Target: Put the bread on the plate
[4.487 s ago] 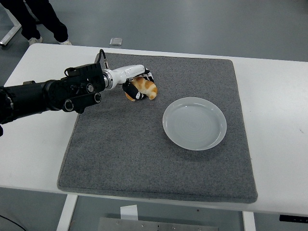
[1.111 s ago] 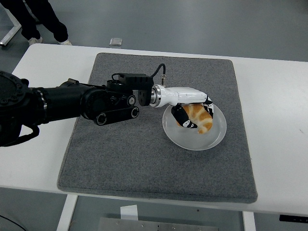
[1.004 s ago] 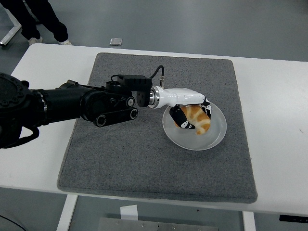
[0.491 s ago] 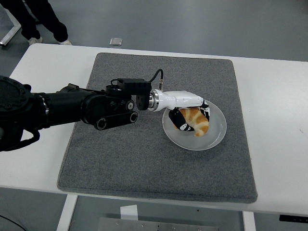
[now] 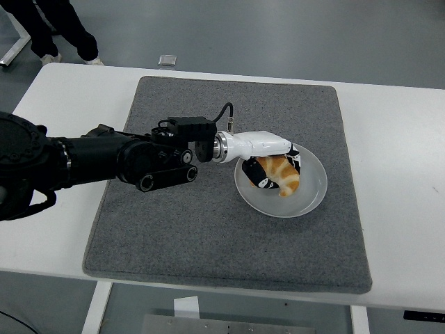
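We see the bread [image 5: 281, 174], a golden croissant-like piece, lying inside the pale plate [image 5: 314, 196], toward its left half. Our left hand [image 5: 268, 169] is over the plate with its fingers [image 5: 259, 180] curled around the bread, gripping it from the left and top. The white wrist and black left arm [image 5: 104, 158] stretch back to the picture's left edge. The plate sits on a grey mat [image 5: 208, 236], right of the mat's middle, and the mat covers most of the white worktop [image 5: 403, 209]. A person's legs [image 5: 59, 28] stand beyond the worktop's far left corner.
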Available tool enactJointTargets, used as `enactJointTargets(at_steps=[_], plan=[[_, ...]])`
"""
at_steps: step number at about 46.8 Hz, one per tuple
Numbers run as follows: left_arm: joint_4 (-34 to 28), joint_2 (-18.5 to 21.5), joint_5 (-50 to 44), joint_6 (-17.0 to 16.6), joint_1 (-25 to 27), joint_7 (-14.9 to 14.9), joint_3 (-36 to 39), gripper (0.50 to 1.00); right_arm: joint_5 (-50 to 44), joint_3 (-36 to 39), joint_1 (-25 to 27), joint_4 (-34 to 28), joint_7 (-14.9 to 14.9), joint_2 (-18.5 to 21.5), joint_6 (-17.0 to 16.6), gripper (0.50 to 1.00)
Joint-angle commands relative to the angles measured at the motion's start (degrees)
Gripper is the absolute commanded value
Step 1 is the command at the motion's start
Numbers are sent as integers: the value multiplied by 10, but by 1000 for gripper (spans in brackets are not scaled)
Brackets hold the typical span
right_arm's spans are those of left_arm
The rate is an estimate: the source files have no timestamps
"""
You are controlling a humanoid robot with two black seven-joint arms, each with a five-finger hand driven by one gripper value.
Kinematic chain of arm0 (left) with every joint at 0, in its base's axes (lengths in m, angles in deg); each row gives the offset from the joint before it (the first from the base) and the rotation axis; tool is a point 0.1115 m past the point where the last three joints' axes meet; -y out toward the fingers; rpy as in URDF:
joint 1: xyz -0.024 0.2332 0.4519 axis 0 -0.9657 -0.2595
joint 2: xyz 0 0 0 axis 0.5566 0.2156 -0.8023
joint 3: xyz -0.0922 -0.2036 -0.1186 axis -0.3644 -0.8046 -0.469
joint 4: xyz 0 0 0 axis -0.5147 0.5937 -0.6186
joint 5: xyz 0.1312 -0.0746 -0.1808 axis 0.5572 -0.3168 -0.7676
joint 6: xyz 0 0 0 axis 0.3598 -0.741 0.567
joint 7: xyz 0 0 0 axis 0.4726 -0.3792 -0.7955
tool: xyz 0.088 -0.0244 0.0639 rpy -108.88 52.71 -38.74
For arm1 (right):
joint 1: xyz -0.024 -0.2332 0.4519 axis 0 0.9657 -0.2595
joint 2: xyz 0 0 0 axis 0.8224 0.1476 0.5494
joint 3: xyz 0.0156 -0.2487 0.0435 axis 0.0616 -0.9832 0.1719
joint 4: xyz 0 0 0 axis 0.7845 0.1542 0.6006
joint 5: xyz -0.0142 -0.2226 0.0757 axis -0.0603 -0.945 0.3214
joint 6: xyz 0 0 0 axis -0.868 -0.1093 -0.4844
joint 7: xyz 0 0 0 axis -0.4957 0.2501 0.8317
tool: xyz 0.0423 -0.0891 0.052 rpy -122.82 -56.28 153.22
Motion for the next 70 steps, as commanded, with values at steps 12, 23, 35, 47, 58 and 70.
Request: enactJointTargets(at_steps=[12, 23, 35, 47, 58, 70], plan=[[-2, -1, -10, -3, -1, -1, -5, 990, 0, 0, 0, 0, 0, 0, 0, 952], [-8, -1, -18, -3, 0, -3, -20, 994, 0, 0, 0, 0, 0, 0, 0, 954], [-8, 6, -36, 9, -1, -6, -128, 999, 0, 0, 0, 0, 0, 0, 0, 952], [3, 17, -119, 6, -5, -5, -248, 1000, 0, 0, 0, 0, 0, 0, 0, 952], [63, 25, -364, 6, -24, -5, -320, 1000, 0, 0, 0, 0, 0, 0, 0, 952], [77, 83, -563, 7, -41, -3, -341, 1000, 0, 0, 0, 0, 0, 0, 0, 952]])
